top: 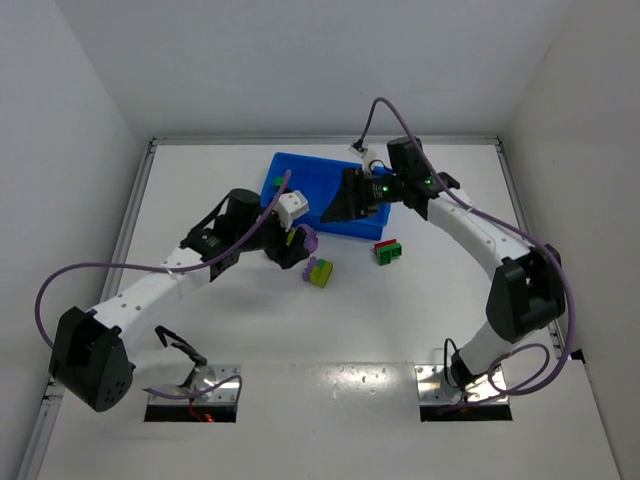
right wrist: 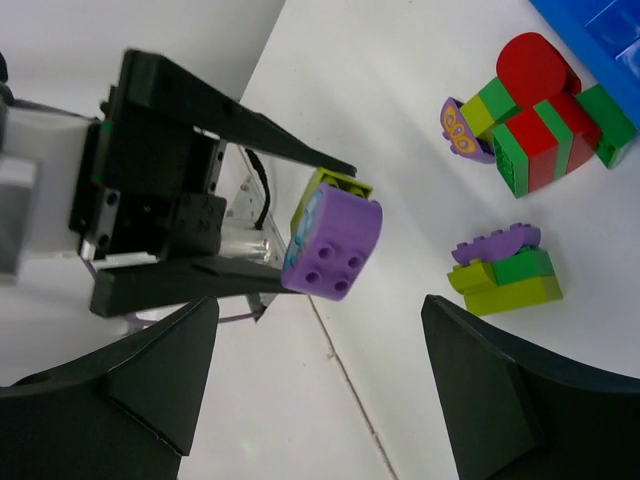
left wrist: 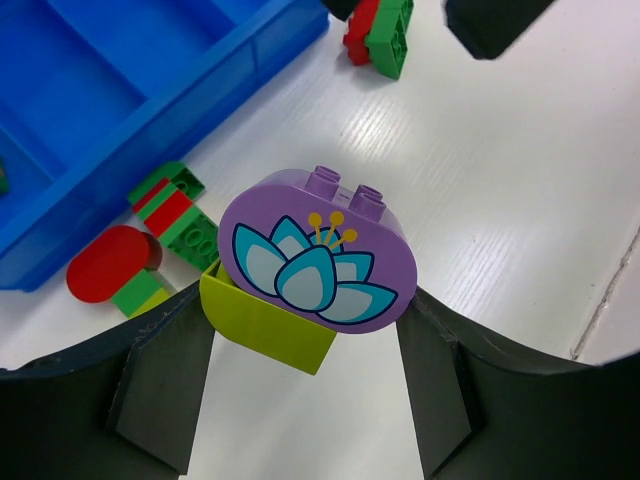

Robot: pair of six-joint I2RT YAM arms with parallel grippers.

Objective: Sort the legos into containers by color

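The left gripper point(left wrist: 305, 340) is clenched on a purple flower brick point(left wrist: 312, 262) joined to a yellow-green brick point(left wrist: 265, 325), held just beside the blue tray point(left wrist: 200, 90). The right gripper point(right wrist: 318, 310) is spread and empty. Sorting looks barely begun: one green piece point(top: 275, 183) seems binned, and mixed clusters like the red-green one point(top: 388, 250) remain on the table point(top: 450, 300)

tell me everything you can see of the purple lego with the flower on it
The purple rounded plastic brick has a glossy oval face printed with a blue-and-white lotus flower with yellow stamens. Four round studs show on one end. It is joined to a yellow-green brick behind it. The pair is clamped between the fingers of the left end effector, tilted, and seemingly lifted off the white table.
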